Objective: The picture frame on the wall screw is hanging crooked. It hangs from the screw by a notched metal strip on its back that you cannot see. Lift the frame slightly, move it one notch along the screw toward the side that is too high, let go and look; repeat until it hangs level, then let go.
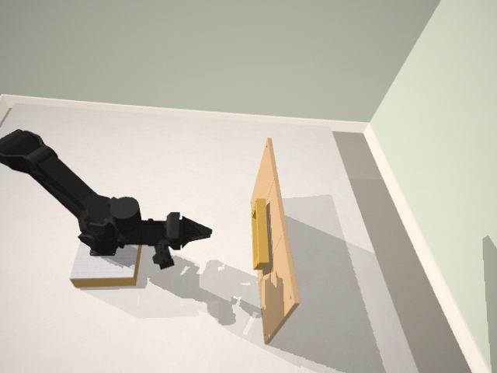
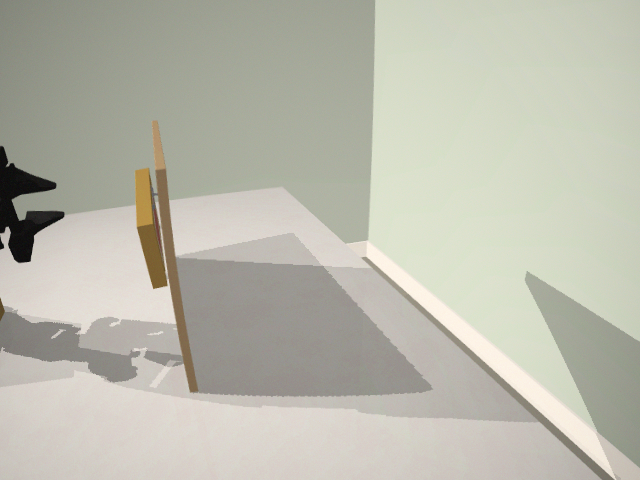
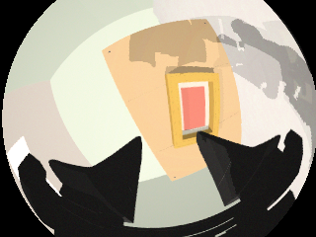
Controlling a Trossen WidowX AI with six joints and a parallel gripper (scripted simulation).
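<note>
Top view, left to right: black arm on a white pedestal (image 1: 105, 277) with a yellow edge, gripper (image 1: 203, 231) part open, empty, pointing at the picture frame (image 1: 259, 236). Well ahead of the gripper, apart from it: yellow frame hanging on the upright tan wall panel (image 1: 280, 256), red picture (image 3: 196, 107) facing the gripper in the wrist view. In the exterior view, lower edge of the frame close to the panel. Screw only a faint grey speck behind the frame's top.
</note>
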